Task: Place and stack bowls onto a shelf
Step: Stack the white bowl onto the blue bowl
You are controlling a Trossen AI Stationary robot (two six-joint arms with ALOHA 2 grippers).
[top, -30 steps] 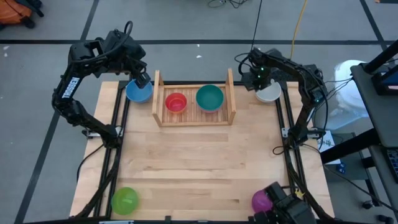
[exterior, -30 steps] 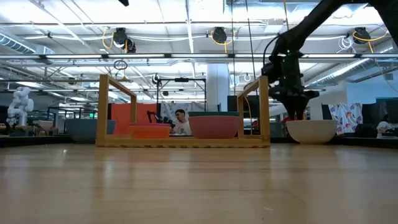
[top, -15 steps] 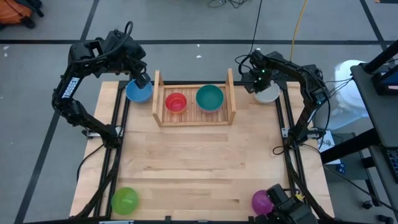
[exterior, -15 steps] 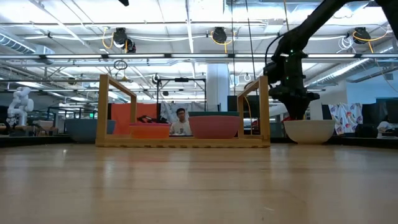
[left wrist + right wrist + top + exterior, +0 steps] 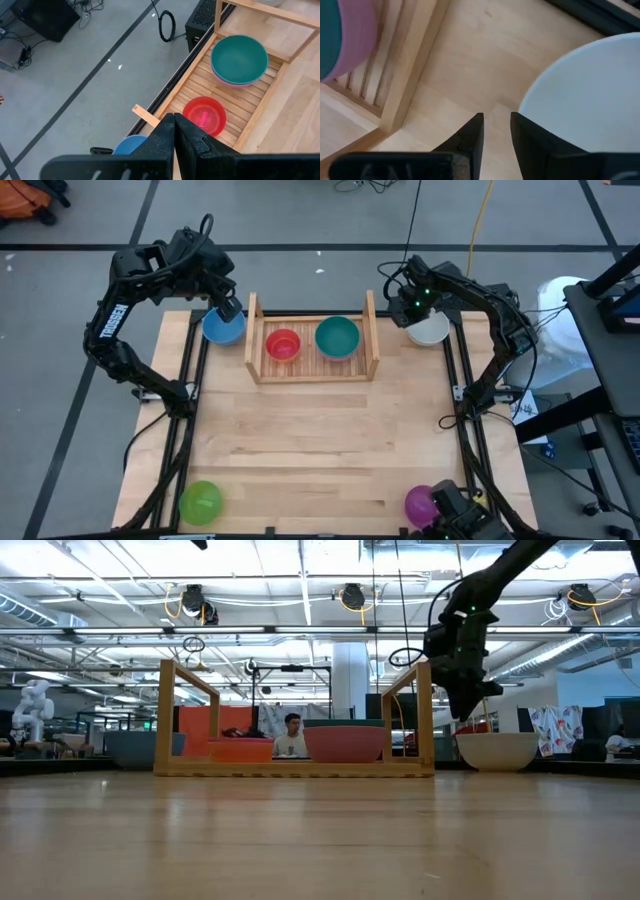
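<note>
The light-wood shelf (image 5: 312, 370) stands at the table's far middle. On its slats rest a red bowl (image 5: 283, 344) and a teal bowl (image 5: 337, 337) nested in a pink one (image 5: 345, 743). A white bowl (image 5: 432, 331) sits on the table right of the shelf. My right gripper (image 5: 467, 712) hangs above that bowl's left rim, pointing steeply down, open with nothing between its fingers (image 5: 496, 120). A blue bowl (image 5: 222, 328) sits left of the shelf. My left gripper (image 5: 173, 120) waits shut above it, touching nothing.
A green bowl (image 5: 200, 502) sits at the table's near left corner and a magenta bowl (image 5: 420, 503) at the near right. The shelf's right side board (image 5: 372, 330) stands close beside my right gripper. Bare wood lies across the table's middle.
My right gripper has risen off the white bowl's rim and shifted slightly toward the shelf, tipping as it went. The white bowl stays on the table.
</note>
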